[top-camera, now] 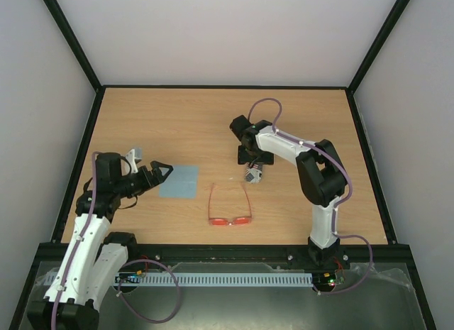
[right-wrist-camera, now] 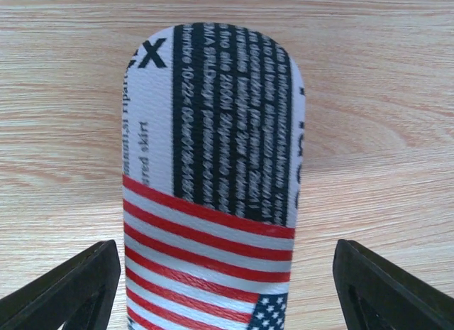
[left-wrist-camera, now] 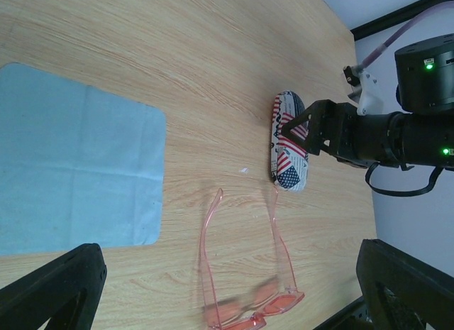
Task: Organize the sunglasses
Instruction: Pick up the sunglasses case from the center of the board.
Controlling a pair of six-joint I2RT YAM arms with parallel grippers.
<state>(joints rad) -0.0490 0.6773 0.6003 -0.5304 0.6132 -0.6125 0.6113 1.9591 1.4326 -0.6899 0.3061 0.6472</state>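
The sunglasses (top-camera: 229, 221) lie unfolded on the table at front centre, red lenses toward the arms' bases and temple arms pointing away. In the left wrist view the sunglasses (left-wrist-camera: 284, 302) lie ahead of my left gripper (left-wrist-camera: 230, 284), which is open and holds nothing. From above, the left gripper (top-camera: 162, 171) hovers at the left edge of the light-blue cloth (top-camera: 179, 181). My right gripper (top-camera: 253, 162) is open over the flag-patterned case (top-camera: 254, 176). Its fingers (right-wrist-camera: 71, 287) straddle the case (right-wrist-camera: 213, 188) with a gap on each side.
The light-blue cloth (left-wrist-camera: 71, 174) lies flat, left of the sunglasses. The case (left-wrist-camera: 289, 142) sits just beyond the temple tips. Black frame rails and white walls bound the wooden table (top-camera: 177, 124).
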